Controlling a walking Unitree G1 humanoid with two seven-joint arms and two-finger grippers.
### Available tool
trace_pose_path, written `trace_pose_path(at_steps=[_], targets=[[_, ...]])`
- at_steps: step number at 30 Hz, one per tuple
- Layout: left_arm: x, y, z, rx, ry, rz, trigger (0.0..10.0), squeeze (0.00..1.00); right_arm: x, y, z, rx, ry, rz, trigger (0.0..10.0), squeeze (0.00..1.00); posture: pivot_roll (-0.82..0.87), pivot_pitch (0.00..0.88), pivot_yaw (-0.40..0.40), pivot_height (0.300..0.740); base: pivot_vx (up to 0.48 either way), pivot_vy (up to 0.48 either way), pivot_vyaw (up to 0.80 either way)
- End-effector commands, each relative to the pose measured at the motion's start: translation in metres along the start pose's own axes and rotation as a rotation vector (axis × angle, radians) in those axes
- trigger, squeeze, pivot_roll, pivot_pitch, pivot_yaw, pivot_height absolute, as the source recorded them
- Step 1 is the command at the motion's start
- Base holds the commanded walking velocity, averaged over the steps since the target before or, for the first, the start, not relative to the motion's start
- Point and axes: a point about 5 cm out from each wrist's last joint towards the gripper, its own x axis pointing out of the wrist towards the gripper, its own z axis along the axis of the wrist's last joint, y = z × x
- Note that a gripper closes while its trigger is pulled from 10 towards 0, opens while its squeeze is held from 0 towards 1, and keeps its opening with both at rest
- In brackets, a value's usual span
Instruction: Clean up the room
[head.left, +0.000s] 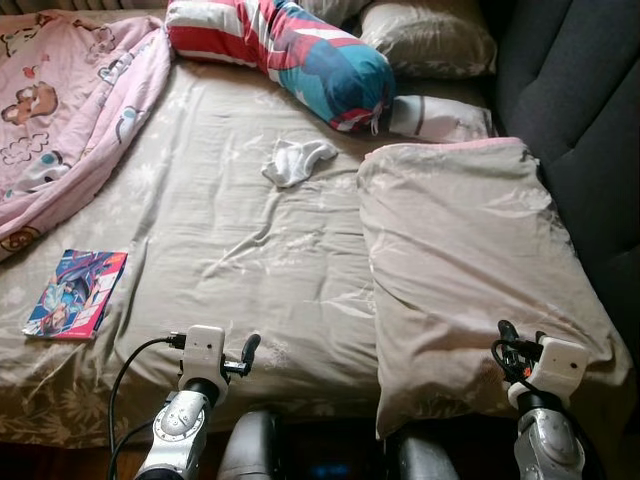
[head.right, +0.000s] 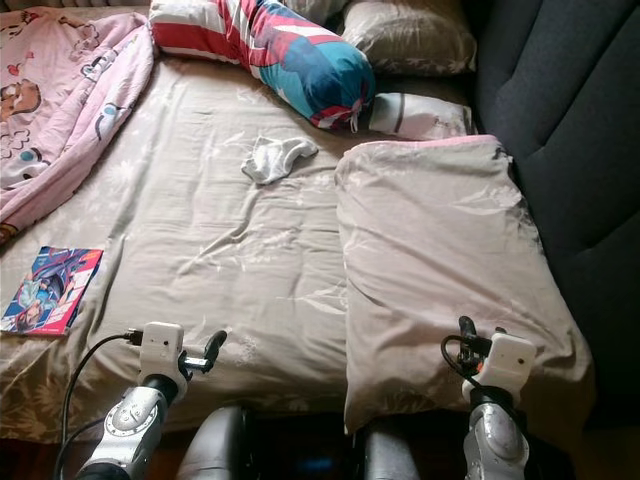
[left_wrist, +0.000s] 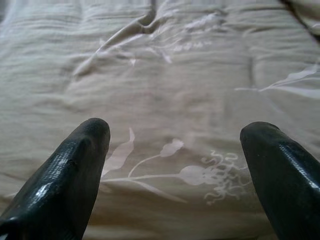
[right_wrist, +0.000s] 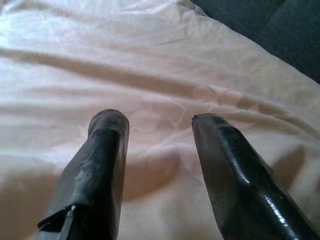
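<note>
Right now both tools hang open and empty at the bed's near edge: left tool (left_wrist: 175, 150) over bare sheet, right tool (right_wrist: 160, 150) over the pillow (head.left: 470, 260). Further off lie a magazine (head.left: 75, 293) and sock (head.left: 297, 160); choosing one seems next.

A bedroom in a home; a bed (head.left: 230, 230) under a rumpled beige floral sheet; a pink cartoon blanket (head.left: 60, 110) at its far left corner; pillows (head.left: 470, 270) along the right edge against a dark padded headboard (head.left: 580, 110); a striped bolster (head.left: 280, 45) at the far edge; a stray white sock (head.left: 297, 160).
</note>
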Motion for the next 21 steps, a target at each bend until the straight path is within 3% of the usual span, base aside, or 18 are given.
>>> trace_pose_path(at_steps=[1,8,13,14,15,18,21], targets=[[-0.005,0.001,-0.007,-0.007,0.019,0.008,10.0,0.0,-0.003,0.002,-0.007,0.012,0.034,0.007,10.0,0.0,0.03,0.211,0.0,0.706,0.0,0.0,0.0],[-0.006,0.005,-0.007,-0.018,0.016,0.025,10.0,0.0,0.003,0.014,0.001,0.009,0.002,0.069,10.0,0.0,0.03,0.204,-0.002,0.74,0.0,0.0,0.0],[-0.009,0.011,-0.013,-0.048,0.049,0.063,10.0,0.0,0.002,0.014,-0.009,0.006,0.074,0.081,10.0,0.0,0.03,0.192,-0.004,0.74,0.0,0.0,0.0],[-0.012,0.012,-0.022,-0.041,0.103,0.07,10.0,0.0,-0.006,0.015,-0.032,-0.059,0.243,0.11,10.0,0.0,0.02,0.158,-0.005,0.74,0.0,0.0,0.0],[-0.014,0.012,-0.026,-0.036,0.133,0.073,10.0,0.0,-0.012,0.015,-0.042,-0.081,0.314,0.122,10.0,0.0,0.03,0.151,-0.005,0.74,0.0,0.0,0.0],[-0.021,0.015,-0.039,-0.033,0.217,0.094,10.0,0.0,-0.028,0.008,-0.062,-0.082,0.431,0.092,10.0,0.0,0.04,0.12,-0.004,0.74,0.0,0.0,0.0],[-0.026,0.018,-0.046,-0.032,0.261,0.105,10.0,0.0,-0.033,0.004,-0.069,-0.091,0.473,0.065,10.0,0.0,0.03,0.104,0.0,0.74,0.0,0.0,0.0]])
